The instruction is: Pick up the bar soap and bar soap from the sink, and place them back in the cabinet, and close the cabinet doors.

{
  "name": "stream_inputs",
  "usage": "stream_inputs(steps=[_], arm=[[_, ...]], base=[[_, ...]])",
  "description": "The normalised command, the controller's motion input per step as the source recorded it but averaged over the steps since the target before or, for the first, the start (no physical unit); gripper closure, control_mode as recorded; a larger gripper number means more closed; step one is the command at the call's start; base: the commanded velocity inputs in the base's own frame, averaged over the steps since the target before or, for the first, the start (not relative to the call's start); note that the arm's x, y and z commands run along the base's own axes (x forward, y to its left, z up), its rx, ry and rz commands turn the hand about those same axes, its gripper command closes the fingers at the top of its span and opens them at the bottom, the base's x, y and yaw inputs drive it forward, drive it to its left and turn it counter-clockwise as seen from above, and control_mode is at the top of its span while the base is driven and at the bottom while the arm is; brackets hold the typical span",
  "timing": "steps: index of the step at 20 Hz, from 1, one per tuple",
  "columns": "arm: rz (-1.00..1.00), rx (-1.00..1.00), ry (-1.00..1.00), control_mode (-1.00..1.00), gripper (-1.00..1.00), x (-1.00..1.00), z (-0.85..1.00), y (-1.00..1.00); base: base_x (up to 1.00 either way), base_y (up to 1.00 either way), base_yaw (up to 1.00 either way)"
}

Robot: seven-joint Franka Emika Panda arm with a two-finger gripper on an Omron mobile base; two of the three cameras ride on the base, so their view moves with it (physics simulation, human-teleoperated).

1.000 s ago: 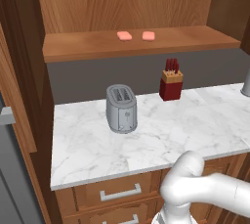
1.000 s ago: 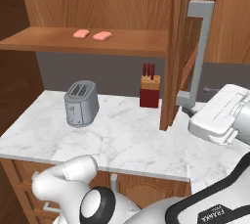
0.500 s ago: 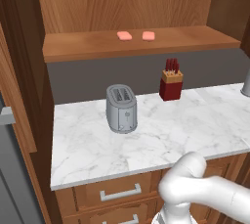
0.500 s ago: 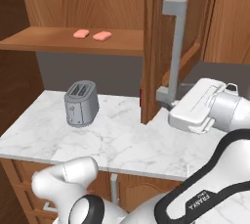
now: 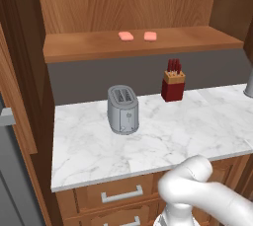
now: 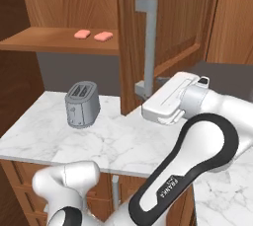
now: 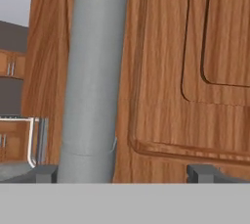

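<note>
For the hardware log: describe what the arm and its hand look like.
The arm is glossy white with rounded segments, and a black band along one link carries white lettering. The hand is a boxy white block with a small dark fitting on top. Its fingertips are small, square and dark grey.

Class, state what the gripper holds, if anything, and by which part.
Nothing is clearly held: the gripper straddles the lower end of the cabinet door's handle, fingertips spread apart.

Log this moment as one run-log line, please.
stage: closing right cabinet door | gripper: at door handle, grasp unclear | both bar soaps: on cabinet shelf | left door: open
</note>
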Motion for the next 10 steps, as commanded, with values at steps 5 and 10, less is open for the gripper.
stream_inputs(steps=[5,10], arm=[[-0.1,0.0,-0.07,-1.0,-1.0,0.22,0.0,0.35],[-0.11,0.0,-0.06,-1.0,-1.0,0.27,0.0,0.32]], base=[[0.0,0.0,0.0],[0.0,0.0,0.0]])
